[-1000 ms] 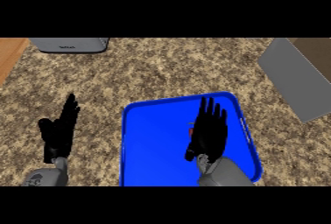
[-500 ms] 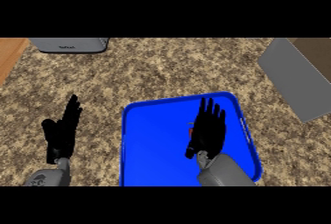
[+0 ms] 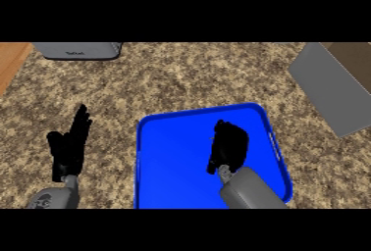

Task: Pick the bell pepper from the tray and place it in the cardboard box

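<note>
While the right hand covers the middle of the tray, the lines below tell what shows.

Table: speckled brown stone table [image 3: 181, 83], with a strip of wood [image 3: 11, 61] along its far left edge.

Tray: blue tray [image 3: 170, 162] at the table's near edge, right of centre; its raised rim shows on the far, left and right sides.

Right hand: black right hand [image 3: 228, 147] over the tray's right half, fingers curled down and inward.

Bell pepper: hidden under the right hand; I cannot tell whether the fingers are clamped on it.

Left hand: black left hand [image 3: 71, 144] near the table's near left edge, fingers straight, together and pointing up, well apart from the tray.

Cardboard box: only a brown corner [image 3: 351, 51] at the table's far right corner, with a grey flap [image 3: 330, 86] slanting from it toward the tray.

Grey object: rounded grey object [image 3: 78, 50] at the far edge, left of centre.

Open room: bare table lies between the tray's far rim and the far edge, and between the tray's right rim and the grey flap.
</note>
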